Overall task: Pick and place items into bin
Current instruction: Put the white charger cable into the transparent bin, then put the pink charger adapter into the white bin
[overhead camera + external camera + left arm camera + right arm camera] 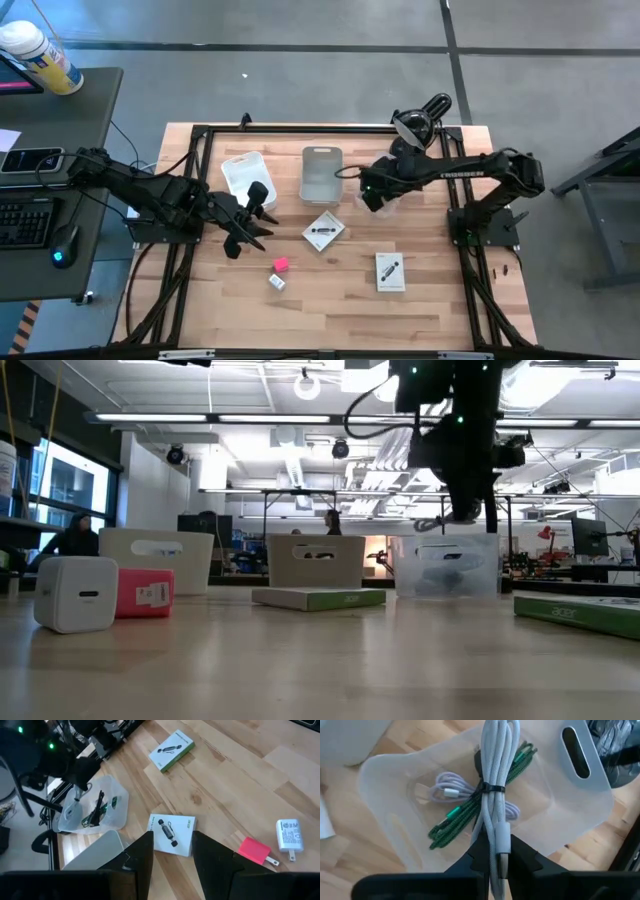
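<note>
Right gripper (494,852) (over clear bin (395,785)) around bundled white cable (495,770)

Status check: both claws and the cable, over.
Right claw shut on white cable bundle, above clear bin. Left claw open, empty, waiting. Nothing blocking the drop.

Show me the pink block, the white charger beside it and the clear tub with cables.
pink block (254,851), left wrist view, its top face.
white charger (289,834), left wrist view, its printed face.
clear tub (580,787), right wrist view, its handle rim.
</note>
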{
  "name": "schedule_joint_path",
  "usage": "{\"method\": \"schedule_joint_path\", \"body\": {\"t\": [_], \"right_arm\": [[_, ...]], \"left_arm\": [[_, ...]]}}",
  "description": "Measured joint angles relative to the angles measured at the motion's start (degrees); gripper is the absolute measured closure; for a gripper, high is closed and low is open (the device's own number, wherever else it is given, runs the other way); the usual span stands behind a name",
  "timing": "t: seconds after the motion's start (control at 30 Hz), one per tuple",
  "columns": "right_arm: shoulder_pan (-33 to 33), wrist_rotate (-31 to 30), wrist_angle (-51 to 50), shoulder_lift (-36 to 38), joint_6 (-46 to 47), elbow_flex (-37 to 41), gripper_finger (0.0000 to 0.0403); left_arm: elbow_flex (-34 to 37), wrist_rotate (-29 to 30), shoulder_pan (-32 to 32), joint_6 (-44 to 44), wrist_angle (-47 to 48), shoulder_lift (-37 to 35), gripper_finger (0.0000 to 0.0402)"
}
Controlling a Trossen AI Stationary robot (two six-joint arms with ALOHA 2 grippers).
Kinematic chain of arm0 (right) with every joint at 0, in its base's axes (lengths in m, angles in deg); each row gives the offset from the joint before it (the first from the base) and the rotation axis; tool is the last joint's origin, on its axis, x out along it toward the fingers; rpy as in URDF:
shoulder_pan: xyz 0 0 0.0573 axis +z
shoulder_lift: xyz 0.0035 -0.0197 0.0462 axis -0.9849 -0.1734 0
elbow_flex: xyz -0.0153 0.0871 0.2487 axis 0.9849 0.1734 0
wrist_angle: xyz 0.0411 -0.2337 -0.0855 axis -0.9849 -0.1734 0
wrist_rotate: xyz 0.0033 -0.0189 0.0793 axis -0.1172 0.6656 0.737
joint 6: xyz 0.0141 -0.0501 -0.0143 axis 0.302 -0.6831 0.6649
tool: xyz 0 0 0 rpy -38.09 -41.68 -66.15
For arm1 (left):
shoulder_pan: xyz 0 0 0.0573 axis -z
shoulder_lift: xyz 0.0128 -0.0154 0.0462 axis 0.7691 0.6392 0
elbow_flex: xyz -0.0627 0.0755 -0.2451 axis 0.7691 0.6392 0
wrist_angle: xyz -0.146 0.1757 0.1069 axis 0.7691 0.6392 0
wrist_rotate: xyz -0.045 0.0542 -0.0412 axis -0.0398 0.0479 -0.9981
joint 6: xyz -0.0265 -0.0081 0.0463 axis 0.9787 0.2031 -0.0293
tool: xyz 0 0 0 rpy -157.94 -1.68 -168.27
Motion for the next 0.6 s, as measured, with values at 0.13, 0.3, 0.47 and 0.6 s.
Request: {"method": "schedule_joint_path", "body": {"t": [0.13,0.3,0.47,0.6], "right_arm": [[-1.11,0.61,0.38,-0.01,0.15,0.59,0.0372],[-2.29,2.35,0.68,-0.01,-0.80,0.59,0.0333],[-2.29,2.11,1.68,-0.01,-0.82,0.59,0.0292],[-2.30,3.02,2.37,-0.01,-0.93,0.59,0.0259]], "left_arm": [[0.00,0.00,0.00,0.00,0.02,0.00,0.0279],[0.00,0.84,0.01,0.00,0.02,0.00,0.0279],[0.00,1.46,0.00,-0.04,0.04,0.00,0.0279],[0.00,1.46,0.02,-0.07,0.04,0.00,0.0279]]}}
